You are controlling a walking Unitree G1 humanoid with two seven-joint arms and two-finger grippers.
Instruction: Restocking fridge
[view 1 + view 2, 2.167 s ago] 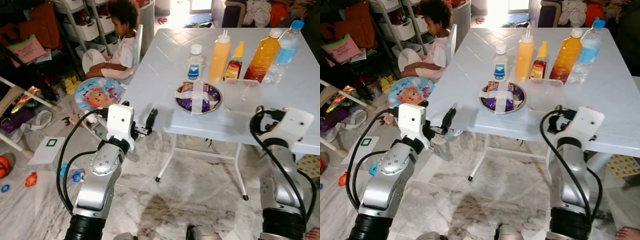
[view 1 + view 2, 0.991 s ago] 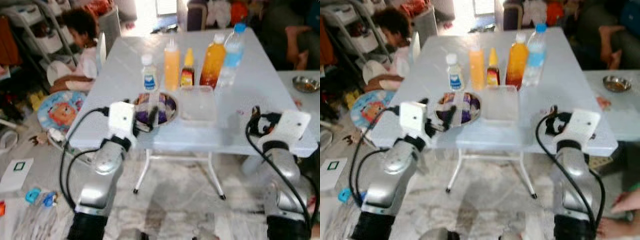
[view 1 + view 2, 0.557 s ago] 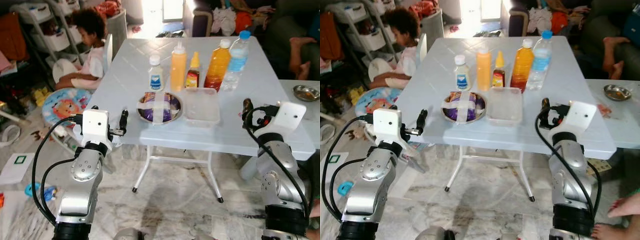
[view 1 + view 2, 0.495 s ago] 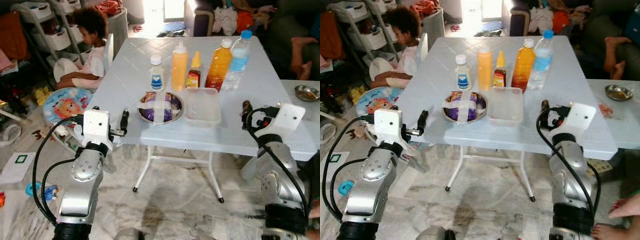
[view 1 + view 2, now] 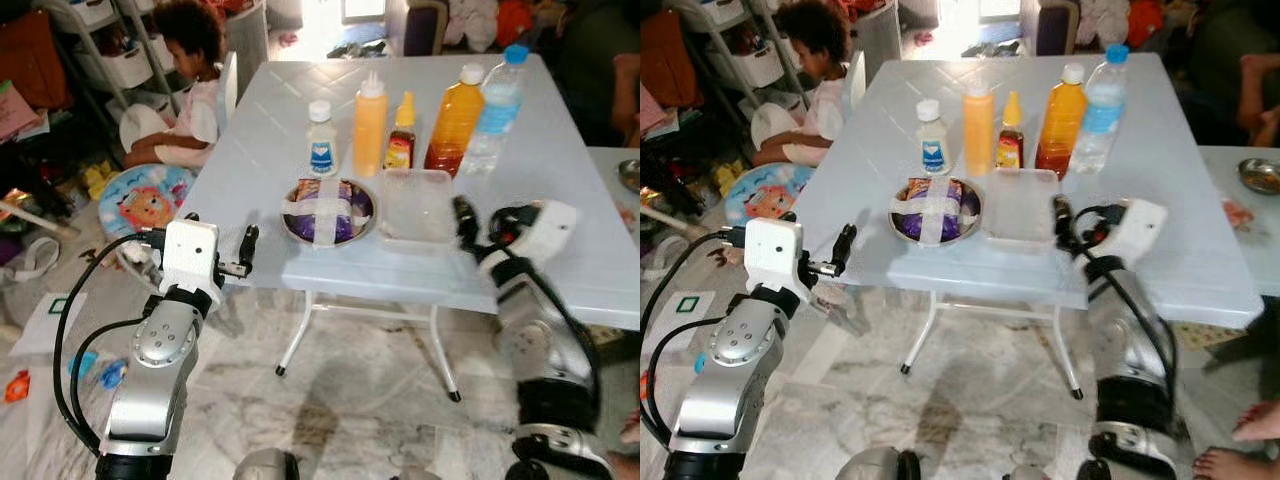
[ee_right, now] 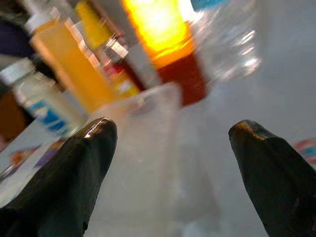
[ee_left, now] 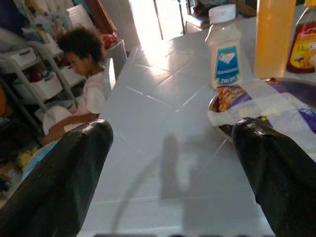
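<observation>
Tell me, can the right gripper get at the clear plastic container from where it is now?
Probably yes. The right gripper, fingers open, sits just beside the clear plastic container at its right edge, with nothing between them. The bottles stand behind the container, out of the way.

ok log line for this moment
stage: reaching | right gripper: open, beside clear container | left gripper: open, at table edge near taped bowl | held: nothing

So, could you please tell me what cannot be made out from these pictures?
- Contents of the taped bowl: tape strips cross them in the eye views.
- Label of the small brown bottle: blurred in the right wrist view.
- Whether the clear container holds anything: the lid is cloudy.
- The water bottle: its cap is cut off by the right wrist view's edge.
</observation>
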